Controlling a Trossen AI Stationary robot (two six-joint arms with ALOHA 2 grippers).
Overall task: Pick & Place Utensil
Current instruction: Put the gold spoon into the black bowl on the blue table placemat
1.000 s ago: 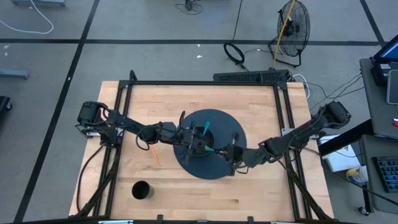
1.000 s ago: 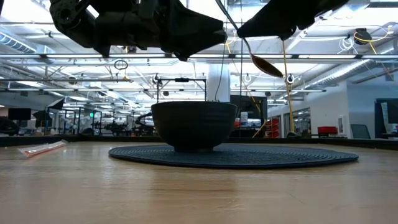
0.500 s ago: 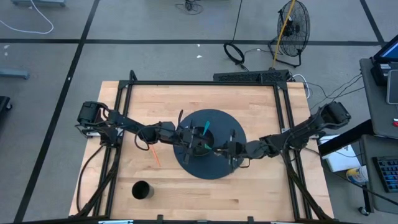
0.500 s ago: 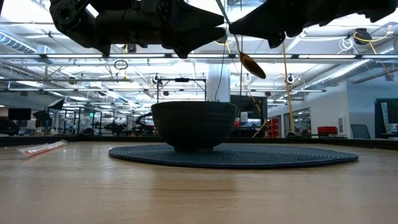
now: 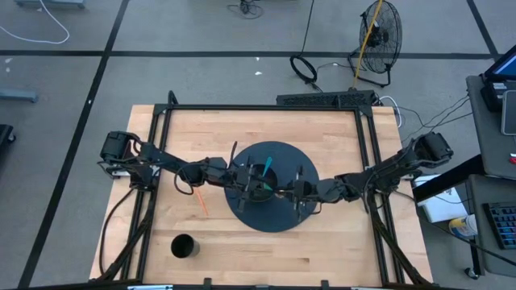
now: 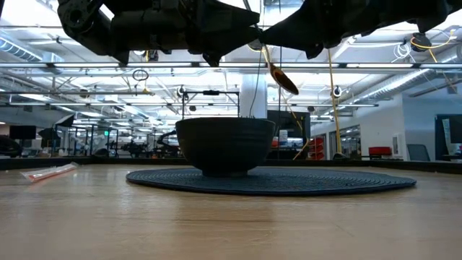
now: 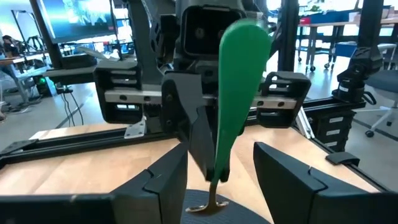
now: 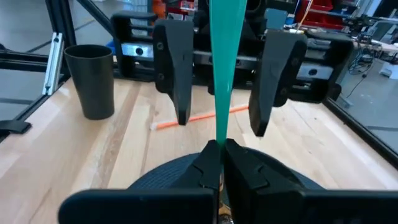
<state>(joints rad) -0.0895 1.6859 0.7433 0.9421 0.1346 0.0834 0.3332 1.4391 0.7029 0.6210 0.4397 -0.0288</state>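
A spoon with a green handle (image 7: 239, 81) and a golden bowl end (image 6: 284, 80) hangs in the air above the dark round mat (image 5: 282, 217). My right gripper (image 5: 292, 193) (image 8: 221, 165) reaches in from the table's right and is shut on it. My left gripper (image 5: 246, 184) (image 7: 221, 152) faces it from the left, open. Its fingers (image 8: 177, 68) stand on either side of the handle's free end and are apart from it. A black bowl (image 6: 225, 144) rests by its base on the mat, below both grippers. My right gripper pinches the spoon between its two fingers at the narrow end of the handle (image 8: 221, 134), near the metal neck. The fingers come roughly level from the table's right. The spoon is lifted clear and tilted, handle rising toward my left gripper, bowl end (image 7: 207, 205) hanging below.
A black cup (image 5: 183, 246) stands near the table's near left corner. An orange wrapped stick (image 5: 201, 203) lies on the wood left of the mat. Another green handle (image 5: 265, 167) shows beside my left gripper. A black frame (image 5: 266, 107) rings the table.
My right gripper has moved toward the table's left, toward my left gripper, carrying the spoon along above the mat. The handle's free end now sits between my left gripper's open fingers.
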